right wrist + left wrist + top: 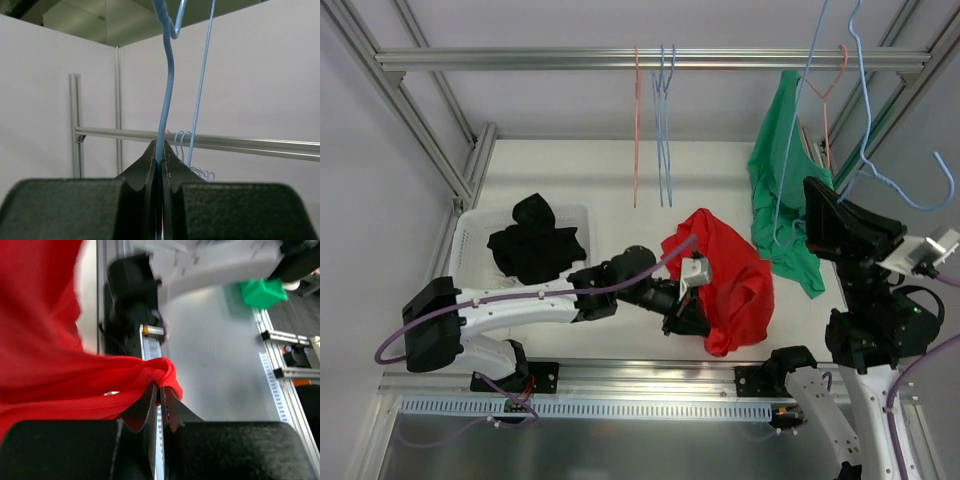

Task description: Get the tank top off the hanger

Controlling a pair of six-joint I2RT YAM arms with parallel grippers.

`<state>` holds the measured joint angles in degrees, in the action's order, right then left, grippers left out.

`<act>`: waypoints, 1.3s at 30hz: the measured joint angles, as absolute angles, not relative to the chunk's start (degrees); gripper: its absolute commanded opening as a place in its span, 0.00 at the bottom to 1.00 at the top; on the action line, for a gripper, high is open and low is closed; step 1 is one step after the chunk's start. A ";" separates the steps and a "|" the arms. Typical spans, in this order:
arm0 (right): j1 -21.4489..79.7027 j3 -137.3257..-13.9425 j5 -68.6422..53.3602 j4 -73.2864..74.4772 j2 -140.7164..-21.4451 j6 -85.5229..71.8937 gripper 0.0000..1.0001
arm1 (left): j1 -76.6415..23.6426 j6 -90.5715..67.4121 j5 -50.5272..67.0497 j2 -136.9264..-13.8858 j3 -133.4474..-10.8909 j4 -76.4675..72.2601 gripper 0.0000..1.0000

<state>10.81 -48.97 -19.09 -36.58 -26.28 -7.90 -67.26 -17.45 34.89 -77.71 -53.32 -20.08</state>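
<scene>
The red tank top [730, 275] lies bunched on the table's middle. My left gripper [698, 318] is shut on a fold of its edge; the left wrist view shows the red cloth [45, 365] pinched between the gripper's [160, 386] closed jaws. My right gripper [812, 190] is raised at the right, shut on the wire of a light blue hanger [865, 150]. In the right wrist view the blue wire [167, 90] rises from the closed gripper [161, 145]. No red cloth shows on that hanger.
A white basket [470, 225] at the left holds black clothes [535, 245]. A green garment [782, 170] hangs on a pink hanger [825, 90] at the right. Empty pink [636, 130] and blue hangers [665, 130] hang from the rail [520, 60].
</scene>
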 measured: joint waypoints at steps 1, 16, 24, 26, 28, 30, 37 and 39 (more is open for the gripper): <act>10.83 -49.56 -18.74 -37.12 -27.88 -7.01 0.00 | -68.42 -17.67 34.81 -78.76 -51.96 -20.05 0.00; 10.81 -65.12 -19.92 25.67 -16.93 2.48 0.00 | -72.05 -15.42 6.72 -60.45 -49.50 -0.89 0.99; 11.11 -72.23 -20.62 34.50 -40.42 0.54 0.00 | -72.05 -15.40 2.35 -49.36 -46.89 3.86 0.99; 12.51 -76.40 -20.10 34.15 -47.51 -0.60 0.00 | -72.05 -15.42 2.24 -49.52 -46.02 4.43 0.99; 16.21 -82.02 -17.69 33.95 -54.72 -0.80 0.00 | -72.05 -15.44 2.24 -50.24 -45.10 5.30 0.98; 20.27 -88.53 -14.57 33.71 -61.67 -0.80 0.00 | -72.03 -15.53 2.20 -51.27 -44.47 5.96 0.99; 28.34 -107.15 0.40 34.20 -79.77 -0.21 0.00 | -72.05 -16.88 1.80 -54.98 -44.03 6.76 0.99; 29.89 -112.97 4.21 34.94 -84.84 0.71 0.00 | -72.03 -17.21 1.72 -55.13 -44.03 6.76 0.99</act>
